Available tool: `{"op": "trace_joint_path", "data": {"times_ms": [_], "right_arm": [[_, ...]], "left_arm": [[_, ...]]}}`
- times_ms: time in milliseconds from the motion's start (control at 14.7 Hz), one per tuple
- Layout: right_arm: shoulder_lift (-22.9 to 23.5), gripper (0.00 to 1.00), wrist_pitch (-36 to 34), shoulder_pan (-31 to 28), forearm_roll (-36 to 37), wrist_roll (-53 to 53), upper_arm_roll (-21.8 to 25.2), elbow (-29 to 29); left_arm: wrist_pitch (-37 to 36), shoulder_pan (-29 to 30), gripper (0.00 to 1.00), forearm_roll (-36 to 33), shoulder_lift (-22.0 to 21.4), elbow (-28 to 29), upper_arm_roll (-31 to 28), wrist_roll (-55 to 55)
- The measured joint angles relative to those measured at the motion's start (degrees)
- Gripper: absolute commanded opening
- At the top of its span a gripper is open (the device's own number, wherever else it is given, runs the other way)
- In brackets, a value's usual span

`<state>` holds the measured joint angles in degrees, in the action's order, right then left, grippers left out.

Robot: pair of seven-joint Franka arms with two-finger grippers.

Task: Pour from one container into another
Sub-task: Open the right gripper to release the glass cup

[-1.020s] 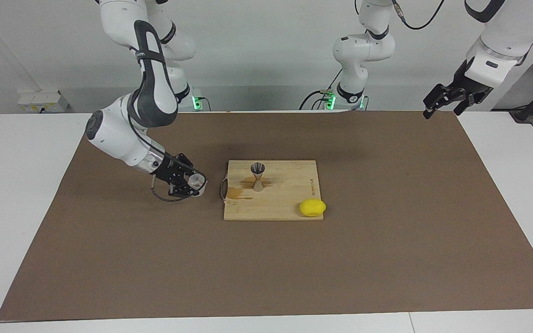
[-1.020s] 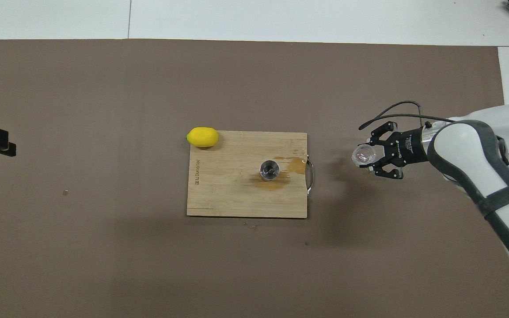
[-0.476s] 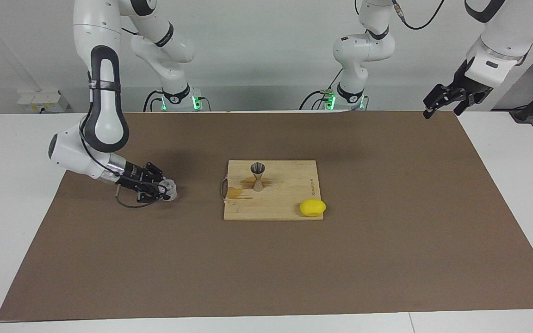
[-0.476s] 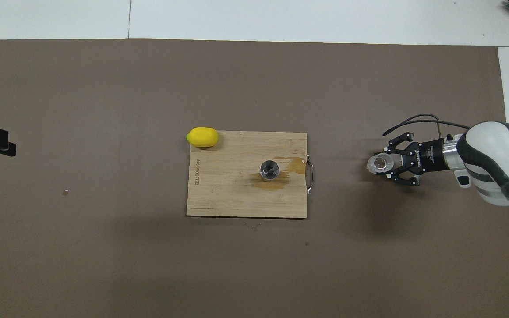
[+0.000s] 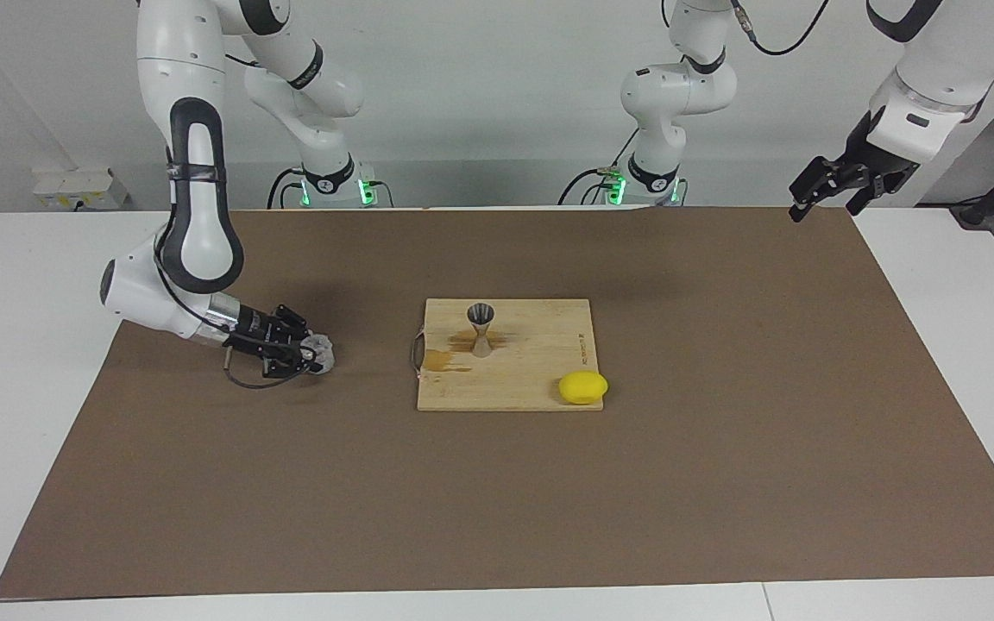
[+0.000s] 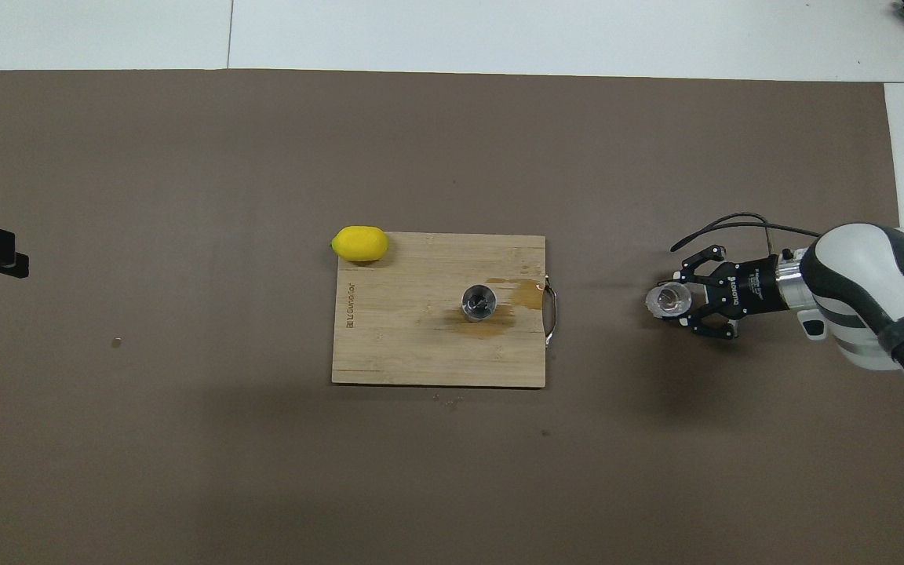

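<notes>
The brown mat (image 5: 721, 448) is spread over the table; the wooden board (image 5: 523, 379) is set at its centre. The right arm is stretched low toward its own end of the mat.

Change noted: a second ago the right gripper (image 5: 314, 355) was held closer to the board with the clear cup (image 5: 321, 354) raised; now it is lowered to the mat, well apart from the board, at 9 o'clock of it in the facing view. The pour is judged done; the cup is being set down.

The fingers are closed on the cup, which appears upright and empty in the overhead view (image 6: 670, 300).

The left gripper (image 5: 833, 185) is parked over the mat's corner; it is wide open.

The jigger (image 5: 481, 329) stands upright on the board, amber stains beside it. A lemon (image 5: 583, 387) lies at the board's corner.
</notes>
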<state>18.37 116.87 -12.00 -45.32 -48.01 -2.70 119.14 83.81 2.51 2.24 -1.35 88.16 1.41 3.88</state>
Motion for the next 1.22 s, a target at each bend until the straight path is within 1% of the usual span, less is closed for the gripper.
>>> {"op": "trace_joint_path", "data": {"times_ms": [204, 408, 680, 748, 1020, 1224], "right_arm": [[0.00, 0.94, 0.92, 0.01, -0.01, 0.09, 0.01, 0.35], [-0.67, 0.95, 1.60, 0.00, -0.01, 0.09, 0.11, 0.25], [-4.91, 0.96, 1.65, 0.04, 0.35, 0.08, 0.16, 0.19], [-6.07, 0.98, 1.65, 0.15, 1.05, 0.08, 0.15, 0.18], [-9.83, 0.98, 1.65, 0.63, 7.72, 0.09, -0.20, -0.13], [-12.63, 0.98, 1.65, 3.84, 14.50, 0.15, -0.45, -0.68]], "left_arm": [[0.00, 0.00, 1.00, 0.00, 0.00, 0.00, 0.00, 0.01], [0.00, 0.00, 1.00, 0.00, 0.00, 0.00, 0.00, 0.02], [0.00, 0.00, 1.00, 0.00, 0.00, 0.00, 0.00, 0.03], [0.00, 0.00, 1.00, 0.00, 0.00, 0.00, 0.00, 0.03], [0.00, 0.00, 1.00, 0.00, 0.00, 0.00, 0.00, 0.04], [0.00, 0.00, 1.00, 0.00, 0.00, 0.00, 0.00, 0.04]]}}
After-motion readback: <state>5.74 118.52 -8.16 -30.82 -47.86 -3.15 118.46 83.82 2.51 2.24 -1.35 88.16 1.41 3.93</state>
